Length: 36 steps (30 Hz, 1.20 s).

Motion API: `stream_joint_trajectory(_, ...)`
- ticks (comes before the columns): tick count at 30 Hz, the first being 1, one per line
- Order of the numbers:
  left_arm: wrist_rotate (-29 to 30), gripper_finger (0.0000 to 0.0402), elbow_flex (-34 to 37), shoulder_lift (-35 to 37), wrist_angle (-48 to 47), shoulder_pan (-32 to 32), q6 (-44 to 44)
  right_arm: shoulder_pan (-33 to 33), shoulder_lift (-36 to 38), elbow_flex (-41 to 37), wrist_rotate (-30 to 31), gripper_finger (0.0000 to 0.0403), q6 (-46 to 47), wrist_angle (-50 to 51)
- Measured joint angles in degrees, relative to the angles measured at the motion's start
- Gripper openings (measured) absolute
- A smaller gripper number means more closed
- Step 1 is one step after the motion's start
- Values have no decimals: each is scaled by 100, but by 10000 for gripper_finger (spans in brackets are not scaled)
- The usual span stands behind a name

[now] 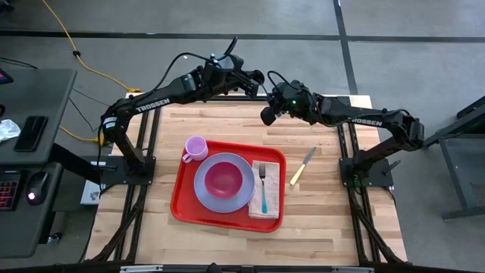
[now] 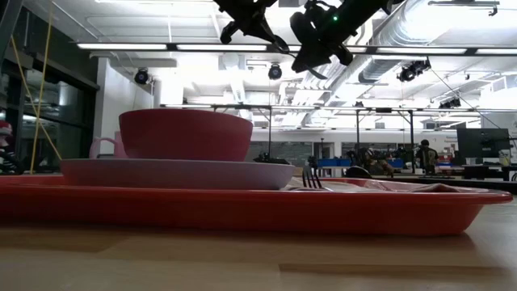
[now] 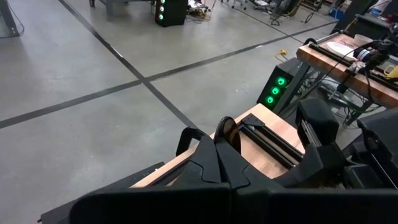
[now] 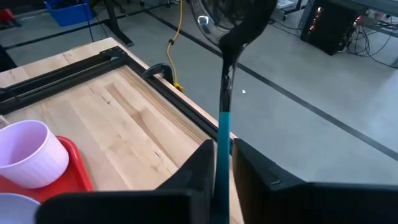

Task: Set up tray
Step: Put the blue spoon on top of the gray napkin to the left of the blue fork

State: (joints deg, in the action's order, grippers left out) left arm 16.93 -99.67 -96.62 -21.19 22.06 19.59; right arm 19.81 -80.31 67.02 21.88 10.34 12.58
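The red tray (image 1: 182, 199) lies mid-table. On it sit a lavender plate (image 1: 203, 191) with a red bowl (image 1: 223, 178), a lavender cup (image 1: 195, 147), and a napkin (image 1: 273, 206) with a teal-handled fork (image 1: 264, 189). My right gripper (image 1: 268, 115) hovers high over the table's far part, beyond the tray's far right corner, shut on a teal-handled spoon (image 4: 224, 93). My left gripper (image 1: 255, 79) is raised over the far edge, shut on the bowl end of the spoon; its fingers (image 3: 225, 134) point out over the floor. My right gripper pinches the spoon's teal handle (image 4: 222, 140) between its two fingers. The fingers lie along the spoon, so the metal neck and bowl (image 4: 239, 22) stick out past the fingertips. The spoon is lifted clear of the table.
A knife with a yellow handle (image 1: 301, 168) lies on the bare wood to the right of the tray. Black frame rails (image 4: 180, 93) run along the table's far edge. Open wood lies between the tray and the far edge.
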Motion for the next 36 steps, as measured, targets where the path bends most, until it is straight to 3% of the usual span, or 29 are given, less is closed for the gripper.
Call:
stream_joint_trajectory(5,-24,4,-1,-2,-4,0,-1,0,0,0,-76,5,-16,2)
stream_joint_trajectory(14,-77,5,-1,-2,-1,2,1,0,4,0,-82,4,17,4)
stream_joint_trajectory(36,-102,63,-1,-4,57,2,17,0,4,0,-45,0,19,107)
